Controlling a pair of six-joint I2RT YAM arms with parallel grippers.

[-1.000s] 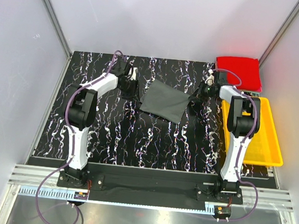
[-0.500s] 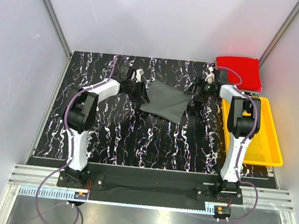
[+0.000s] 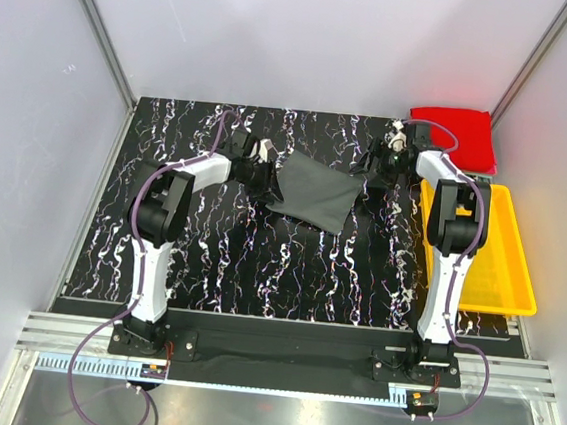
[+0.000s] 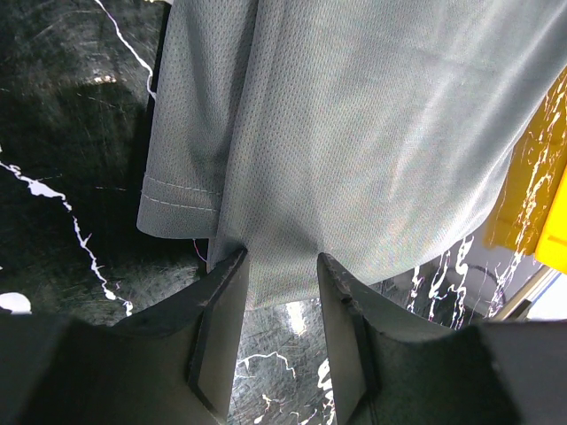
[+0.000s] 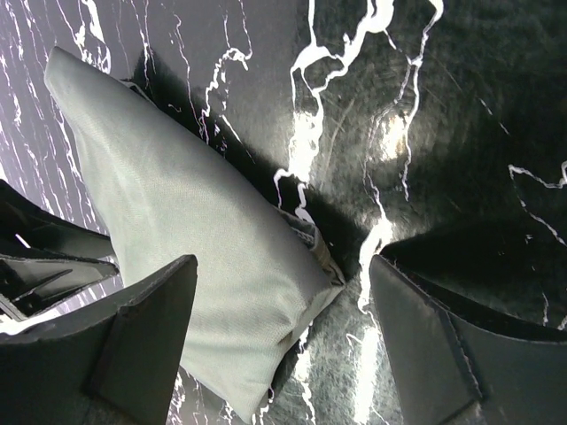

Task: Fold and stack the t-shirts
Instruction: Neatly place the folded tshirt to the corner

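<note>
- Two arms meet at the grey t-shirt, which lies partly folded on the bench; every place below is given from that shirt.
- At its left edge, the left gripper has its jaws part open over the cloth. A grip there would probably serve to steady or carry that side for a fold.
- The left wrist view shows the cloth running under the left gripper and a stitched hem beside it. From above, the dark gripper hides that spot.
- The shirt's body lies on the bench on that side.
- At its right edge, the right gripper stands with jaws wide apart and holds nothing.
- Only the right wrist view settles that: the open jaws of the right gripper straddle the shirt's folded corner, which rests flat on the bench.
- Right of the shirt and further back, the red t-shirt lies folded square, likely the stack to be joined.
- Right of the shirt and nearer, the yellow tray sits. Only the top view shows all of it and the red shirt.
</note>
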